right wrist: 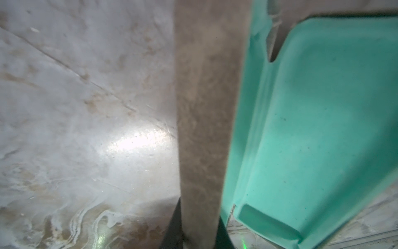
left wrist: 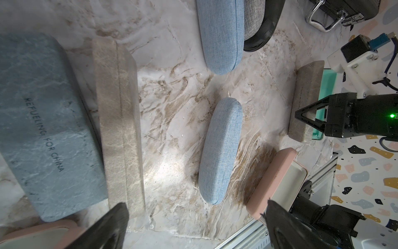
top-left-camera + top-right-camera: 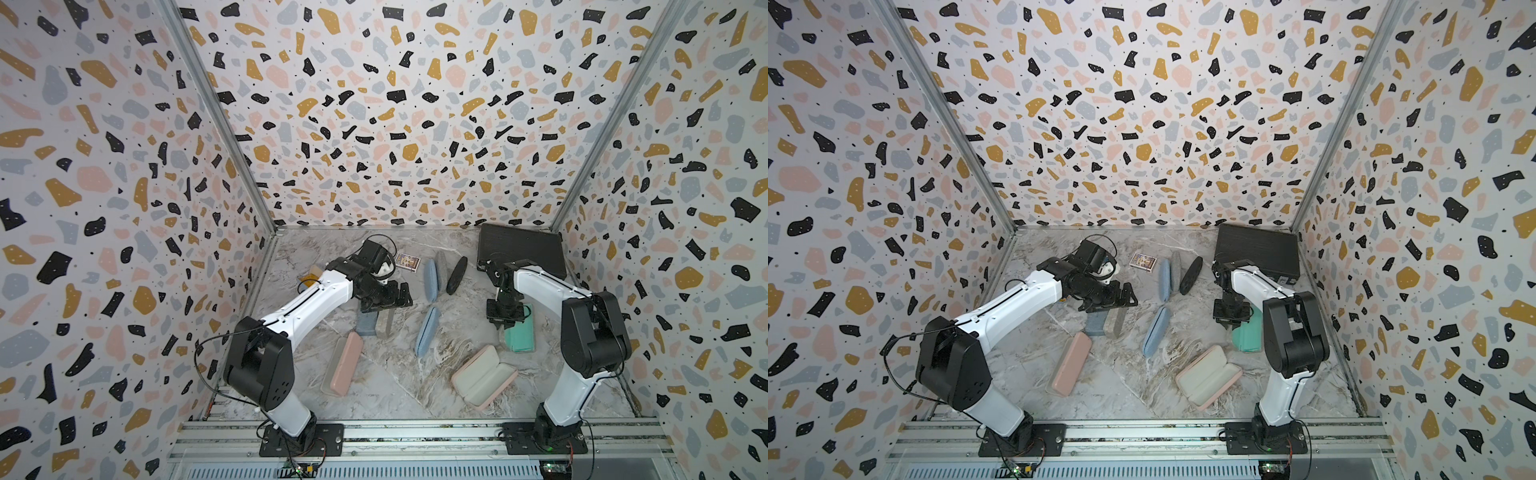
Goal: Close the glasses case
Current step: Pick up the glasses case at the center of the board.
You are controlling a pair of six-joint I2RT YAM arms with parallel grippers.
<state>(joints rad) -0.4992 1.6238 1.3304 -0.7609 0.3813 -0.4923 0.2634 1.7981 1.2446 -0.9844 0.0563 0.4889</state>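
Right side: I am gripping the glasses case (image 3: pixel 521 338) with my right gripper (image 3: pixel 505 323). In the right wrist view its jaws are pressing on both faces of the raised, marble-patterned lid (image 1: pixel 200 107), and the teal-lined tray (image 1: pixel 323 129) is lying open just beside that lid. The case is sitting at the right of the table (image 3: pixel 395 395), between the black box (image 3: pixel 519 249) and the open pink case (image 3: pixel 484 382).

Left side: my left gripper (image 3: pixel 386 301) is hovering with its jaws spread wide and is holding nothing. It is hanging above the grey-blue case (image 2: pixel 43 118) lettered REFUELING FOR CHINA. A blue fabric case (image 3: pixel 427 332) is lying closed between the two arms.
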